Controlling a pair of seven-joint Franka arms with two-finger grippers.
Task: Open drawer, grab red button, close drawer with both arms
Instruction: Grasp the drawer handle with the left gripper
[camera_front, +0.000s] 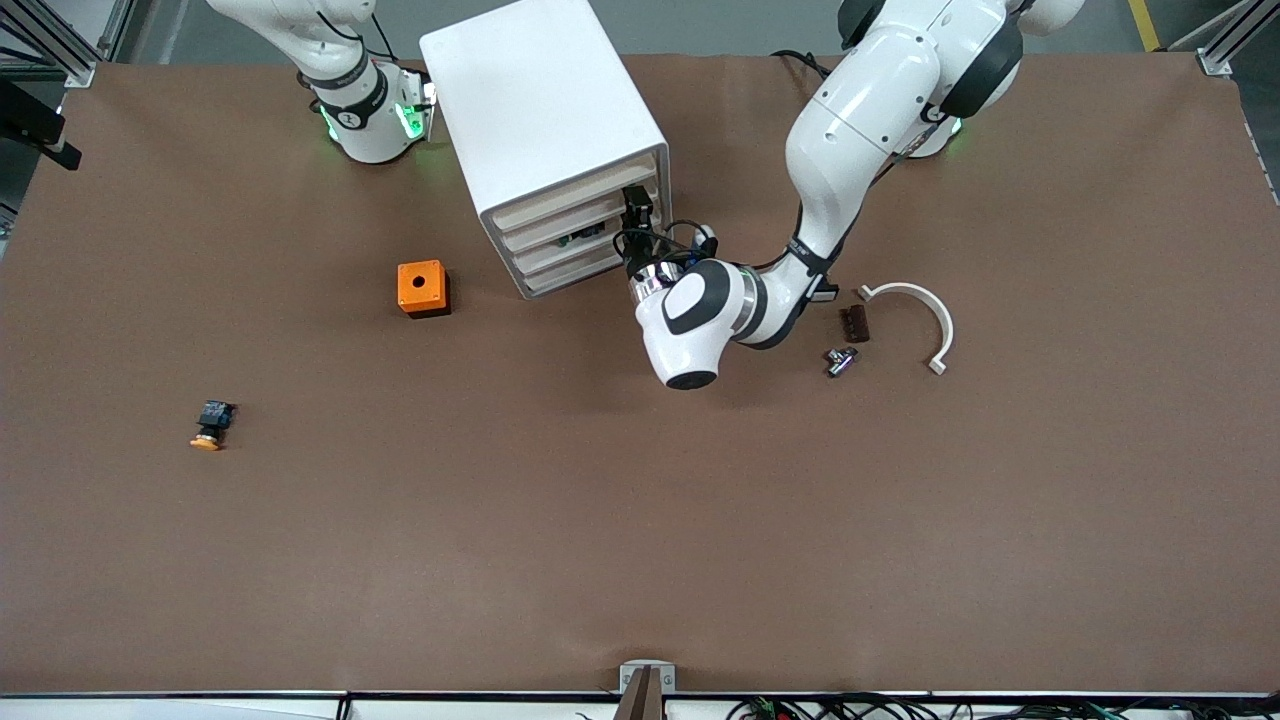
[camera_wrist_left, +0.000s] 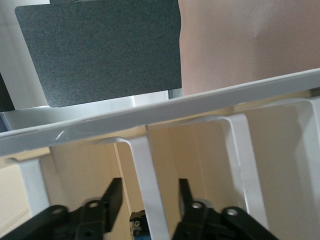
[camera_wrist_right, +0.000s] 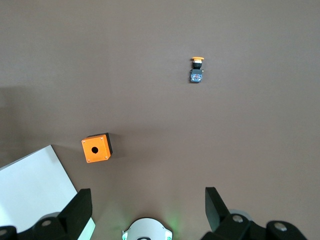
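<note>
At glossy white drawer cabinet (camera_front: 545, 110): left hand (camera_wrist_left: 148, 200) straddling handle rib.

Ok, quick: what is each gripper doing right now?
Left gripper: open, fingers either side of a drawer handle.
Right gripper: open, holding nothing, waiting high over the table.

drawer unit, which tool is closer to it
Left. The left tool is at the front of the drawer unit, its open fingers astride a drawer handle. The right tool waits open, high above the table by its base.
</note>
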